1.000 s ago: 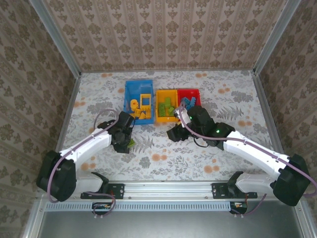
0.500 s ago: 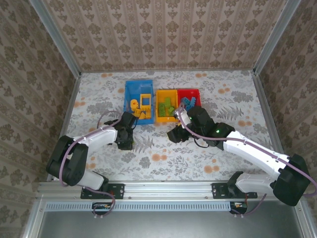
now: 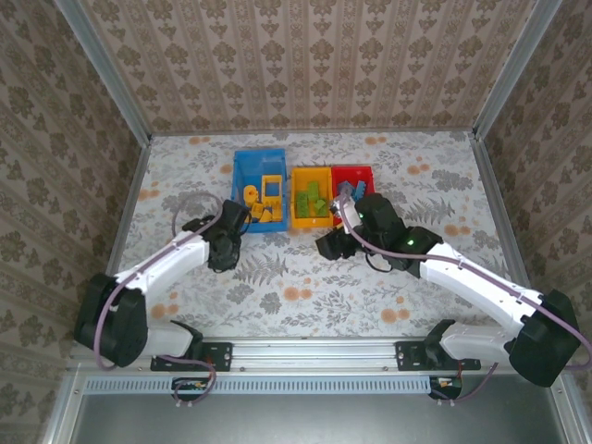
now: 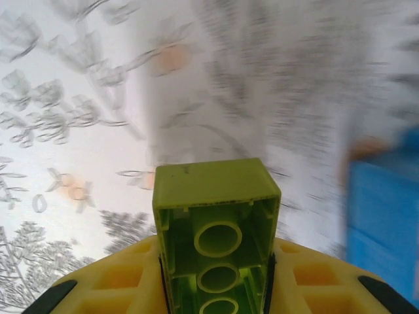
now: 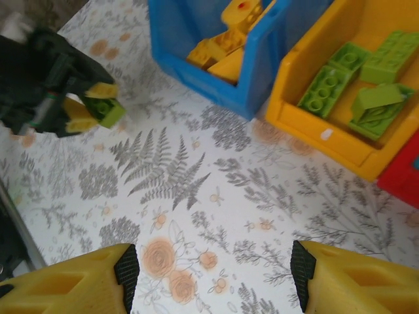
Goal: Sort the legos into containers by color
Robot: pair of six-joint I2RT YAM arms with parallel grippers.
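On my floral-patterned tabletop (image 3: 305,296) I see the large blue plastic bin (image 3: 259,154) holding orange-yellow bricks. Beside it are the smaller orange-yellow bin (image 3: 311,225) with lime green bricks and the red bin (image 3: 352,169) with blue ones. My right gripper (image 5: 215,271) is spread wide with nothing in it, over bare tabletop near the orange-yellow bin. My left gripper (image 4: 219,288) is clamped on a lime green rectangular plastic brick (image 4: 216,235), near the blue bin's near-left corner.
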